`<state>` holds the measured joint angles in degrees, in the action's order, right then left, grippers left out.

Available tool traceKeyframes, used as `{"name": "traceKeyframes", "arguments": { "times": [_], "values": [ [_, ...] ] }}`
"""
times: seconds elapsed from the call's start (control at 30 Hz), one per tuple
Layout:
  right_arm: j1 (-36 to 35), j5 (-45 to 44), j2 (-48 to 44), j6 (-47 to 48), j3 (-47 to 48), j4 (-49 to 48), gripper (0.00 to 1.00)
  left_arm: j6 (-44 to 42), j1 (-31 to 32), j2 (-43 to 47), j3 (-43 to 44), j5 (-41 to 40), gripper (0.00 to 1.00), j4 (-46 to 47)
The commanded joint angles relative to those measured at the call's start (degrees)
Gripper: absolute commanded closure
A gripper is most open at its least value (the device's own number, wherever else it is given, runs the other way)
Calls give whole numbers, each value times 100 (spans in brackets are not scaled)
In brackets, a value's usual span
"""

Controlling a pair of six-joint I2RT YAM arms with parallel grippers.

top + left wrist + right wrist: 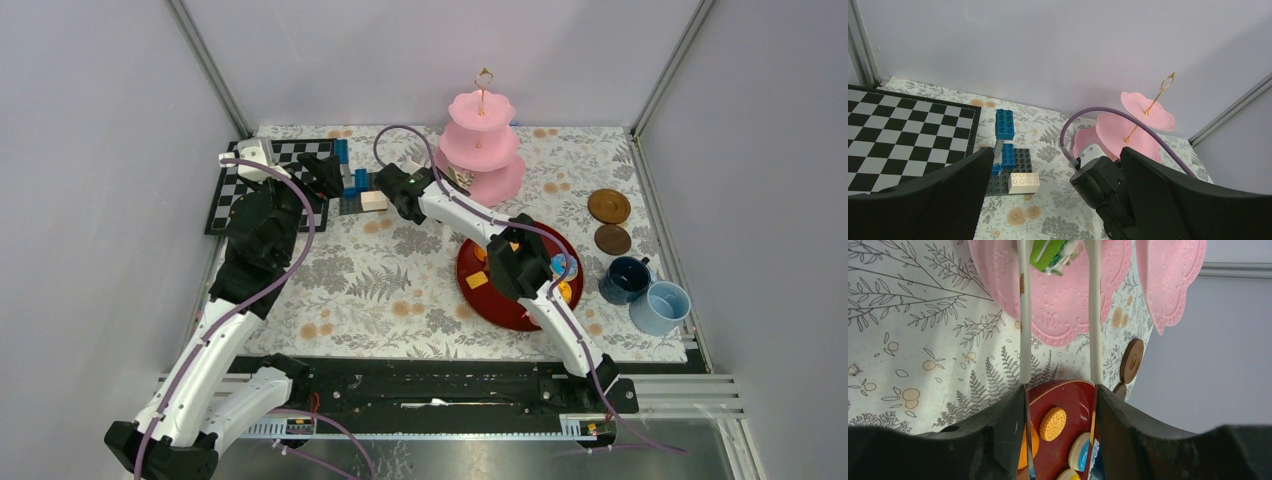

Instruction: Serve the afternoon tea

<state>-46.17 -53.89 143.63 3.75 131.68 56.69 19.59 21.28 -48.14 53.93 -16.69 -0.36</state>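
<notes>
Two arms of the white tongs (1023, 315) are lying flat against the inner faces of your right gripper (1060, 392). It is clamping them. The tong tips are pinching a green-and-white sweet (1053, 252), which the top edge of the wrist view is cutting off. The sweet is hanging over what looks like the lowest tier of the pink stand (1068, 305); you cannot tell whether it is touching the plate. From above, your right arm (470, 215) is hiding the tongs almost entirely, but the sweet is showing just past the gripper.

Your left gripper (1055, 160) is hovering above the right edge of the chessboard (235, 190), its fingers spread wide and holding nothing. It is sitting near a stack of blue and white blocks (1008, 150).

The dark red tray (490, 305) is lying under your right arm, which is covering much of it. A round biscuit (1053, 422) and a few orange and blue pieces are showing; their shapes are hard to make out.

Two brown saucers (608, 206) are sitting near the right edge. A dark blue cup (625, 279) and a light blue cup (660, 307) are standing side by side just in front of them.
</notes>
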Motion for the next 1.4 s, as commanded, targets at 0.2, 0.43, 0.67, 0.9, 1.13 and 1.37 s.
{"name": "traceKeyframes", "arguments": {
  "times": [0.2, 0.43, 0.67, 0.9, 1.13, 1.37],
  "values": [
    [-190, 228, -700, -329, -368, 145, 44, 88, -45, -49, 126, 178, 1, 159],
    [-199, 453, -549, -109, -116, -33, 42, 97, -45, -57, 135, 188, 1, 159],
    [-234, 603, -504, -47, 86, -52, 42, 97, -45, -68, 144, 205, 1, 150],
    [-325, 1019, -833, -155, -157, -35, 42, 106, -46, -106, 144, 235, 1, 142],
    [-373, 1258, -1262, -338, -453, -14, 42, 115, -46, -134, 153, 257, 1, 133],
    [-520, 1995, -2529, -986, -1542, 96, 44, 115, -49, -141, 157, 243, 1, 133]
  ]
}}
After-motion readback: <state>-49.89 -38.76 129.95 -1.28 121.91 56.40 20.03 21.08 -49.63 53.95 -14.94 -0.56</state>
